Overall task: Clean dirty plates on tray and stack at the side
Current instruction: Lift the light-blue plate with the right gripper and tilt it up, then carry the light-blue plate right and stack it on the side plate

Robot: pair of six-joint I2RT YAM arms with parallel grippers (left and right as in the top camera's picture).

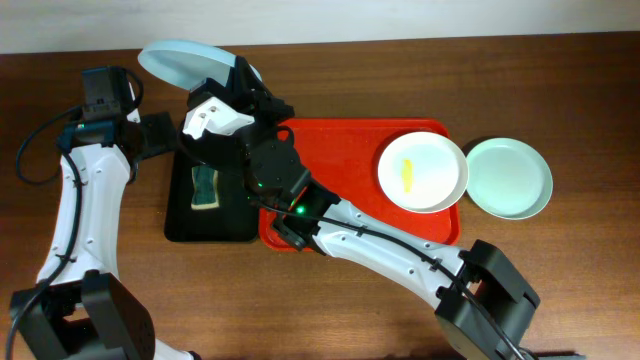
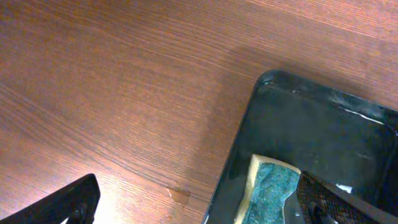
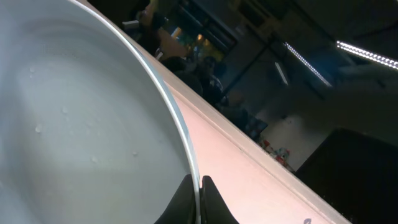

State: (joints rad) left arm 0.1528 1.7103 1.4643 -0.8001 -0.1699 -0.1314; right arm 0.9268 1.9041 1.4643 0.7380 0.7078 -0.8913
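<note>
My right gripper (image 1: 233,75) is shut on the rim of a pale mint-blue plate (image 1: 183,61) and holds it tilted in the air beyond the black tray's far end. In the right wrist view the plate (image 3: 81,124) fills the left side, its rim pinched where the right gripper (image 3: 199,202) closes. A white plate (image 1: 422,171) with a yellow smear lies on the red tray (image 1: 350,170). Another mint-blue plate (image 1: 509,177) rests on the table just right of the tray. My left gripper (image 2: 205,208) is open, well above the wood beside the black tray's far-left corner, the sponge (image 2: 271,193) below and to its right.
A narrow black tray (image 1: 232,210) lies left of the red tray and carries a green and yellow sponge (image 1: 205,187). My right arm stretches diagonally over the red tray's left part. A small wet spot (image 2: 178,195) marks the wood beside the black tray.
</note>
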